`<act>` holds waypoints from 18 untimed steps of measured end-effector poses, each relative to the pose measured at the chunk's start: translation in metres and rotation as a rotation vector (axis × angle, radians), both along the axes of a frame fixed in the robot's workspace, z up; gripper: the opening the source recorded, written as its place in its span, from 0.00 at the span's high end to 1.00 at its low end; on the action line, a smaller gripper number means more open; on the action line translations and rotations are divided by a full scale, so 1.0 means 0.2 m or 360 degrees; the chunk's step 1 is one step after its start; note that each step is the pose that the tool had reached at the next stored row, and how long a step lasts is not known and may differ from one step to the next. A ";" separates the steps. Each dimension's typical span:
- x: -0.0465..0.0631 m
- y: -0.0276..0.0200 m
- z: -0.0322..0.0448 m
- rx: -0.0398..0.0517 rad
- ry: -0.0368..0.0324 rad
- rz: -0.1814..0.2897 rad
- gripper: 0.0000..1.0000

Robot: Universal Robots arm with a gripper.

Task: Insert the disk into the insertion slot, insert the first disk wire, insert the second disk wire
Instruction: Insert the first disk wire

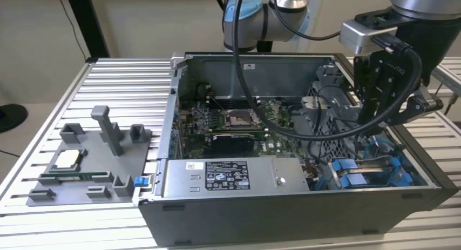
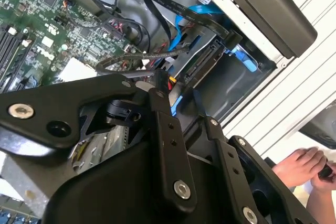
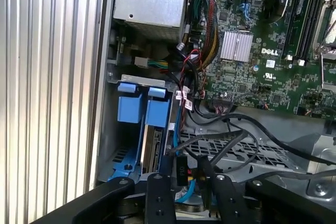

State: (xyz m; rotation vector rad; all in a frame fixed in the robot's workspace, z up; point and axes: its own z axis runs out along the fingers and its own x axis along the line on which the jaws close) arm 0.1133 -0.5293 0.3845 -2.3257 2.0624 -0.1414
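The computer case is lying open on the slatted aluminium table, and the arm is reaching down into the end of it at the exterior view's right. The gripper is hanging low over the corner where the insertion slot is sitting, just beside the perforated grey cage.

In the first wrist view the disk is standing on edge inside the insertion slot, tucked behind the blue tabs and held between the blue rails. In the second wrist view the disk is showing its connector edge towards the gripper.

A black plug on a blue cable is sitting right at the mouth of the gripper, close to the disk's edge. From this angle I cannot tell whether the gripper is pinching the plug or just framing it.

Black wires are looping across the cage and trailing over the green motherboard. The grey labelled power-supply box is lying along the near wall of the case, next to the slot. A grey fixture tray is resting on the table at the exterior view's left, right beside the case. A person's hand is showing beyond the case wall in the second wrist view.
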 end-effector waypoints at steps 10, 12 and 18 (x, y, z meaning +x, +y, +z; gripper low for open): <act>0.00 0.000 -0.006 0.0006 0.0000 -0.0003 1.00; 0.00 0.000 -0.006 0.0008 0.0000 -0.0004 1.00; 0.00 -0.017 -0.007 0.0010 0.0002 -0.0004 1.00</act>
